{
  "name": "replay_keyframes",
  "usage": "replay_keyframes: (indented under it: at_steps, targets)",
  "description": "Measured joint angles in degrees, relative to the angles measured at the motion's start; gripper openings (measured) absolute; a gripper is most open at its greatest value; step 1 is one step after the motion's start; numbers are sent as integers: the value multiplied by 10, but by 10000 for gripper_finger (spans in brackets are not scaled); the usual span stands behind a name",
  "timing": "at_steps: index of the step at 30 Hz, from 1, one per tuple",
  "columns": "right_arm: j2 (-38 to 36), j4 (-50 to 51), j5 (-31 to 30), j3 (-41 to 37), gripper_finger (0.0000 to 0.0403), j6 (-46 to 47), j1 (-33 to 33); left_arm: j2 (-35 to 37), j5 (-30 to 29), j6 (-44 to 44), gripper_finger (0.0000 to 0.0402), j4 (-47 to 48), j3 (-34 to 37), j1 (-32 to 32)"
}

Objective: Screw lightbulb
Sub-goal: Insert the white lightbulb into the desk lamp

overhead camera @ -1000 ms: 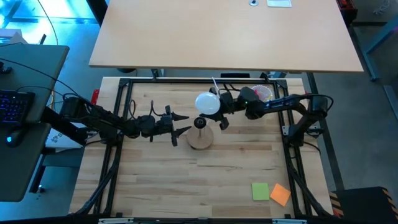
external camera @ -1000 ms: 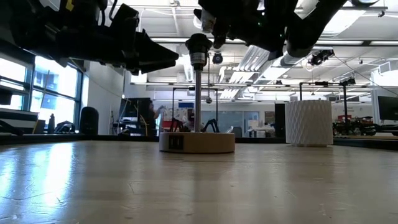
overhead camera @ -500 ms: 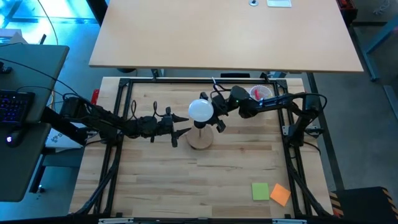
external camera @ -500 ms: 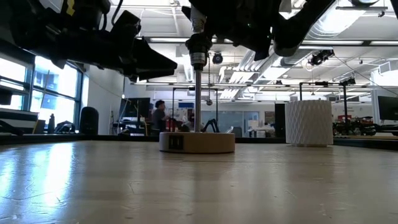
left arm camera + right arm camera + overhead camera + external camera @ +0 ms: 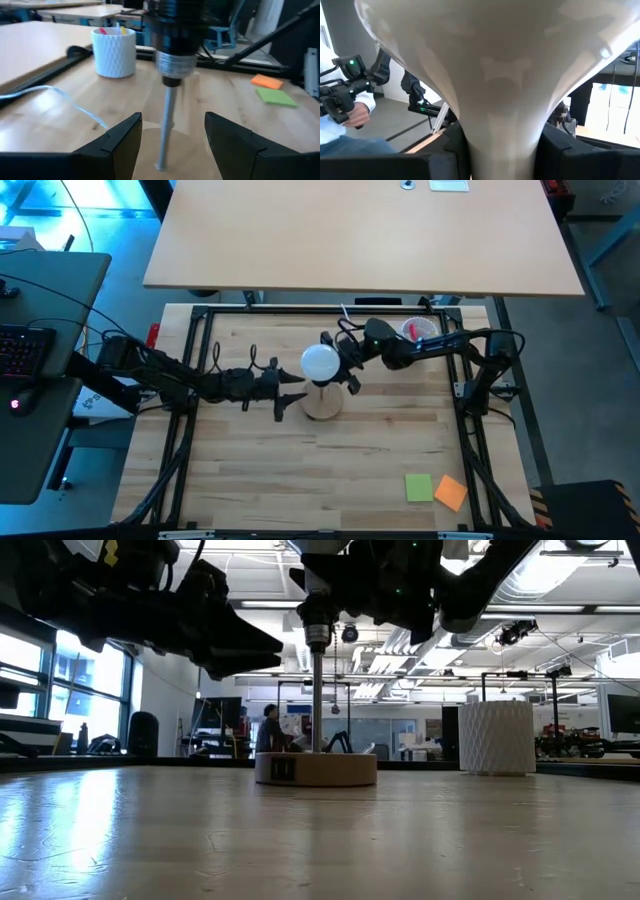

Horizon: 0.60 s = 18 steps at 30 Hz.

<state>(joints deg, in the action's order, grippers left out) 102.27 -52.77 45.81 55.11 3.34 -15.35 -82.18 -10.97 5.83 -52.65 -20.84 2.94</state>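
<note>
The white lightbulb point(image 5: 320, 363) hangs over the round wooden stand point(image 5: 322, 402), and its globe hides the stand's black socket point(image 5: 316, 610) from above. My right gripper point(image 5: 340, 364) reaches in from the table's right and is shut on the bulb. Whether the bulb's base touches the socket, I cannot tell. My left gripper point(image 5: 172, 127) is open, level, just left of the stand. Its fingers stop short of the stand's thin metal rod point(image 5: 167, 125) without touching it. My right gripper pinches the lightbulb's narrow neck point(image 5: 500, 135) between its two fingers point(image 5: 452, 150), below the globe. The fingers come in level from the table's right and far side. The bulb is upright, globe up, lifted clear of the table above the stand.
A white ribbed cup point(image 5: 420, 330) with pink items stands at the far right, behind my right arm. Green point(image 5: 418, 486) and orange point(image 5: 451, 493) sticky notes lie near the front right. A black frame edges the table. People show in the room beyond.
My right gripper has carried the lightbulb toward the table's left and a little toward its near edge, from beside the stand to over the socket. The bulb has stayed upright in the hold.
</note>
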Motion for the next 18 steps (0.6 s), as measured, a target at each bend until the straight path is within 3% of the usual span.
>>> replay_keyframes:
  at_steps: [11, 18]
  targets:
    - [-1, 20, -2, 1, 133, 6, -8, -48, -73, -5, 211, -101, -2, 28]
    - [-1, 22, -23, 0, 133, 18, -5, -1, -144, -52, 211, -104, -2, 61]
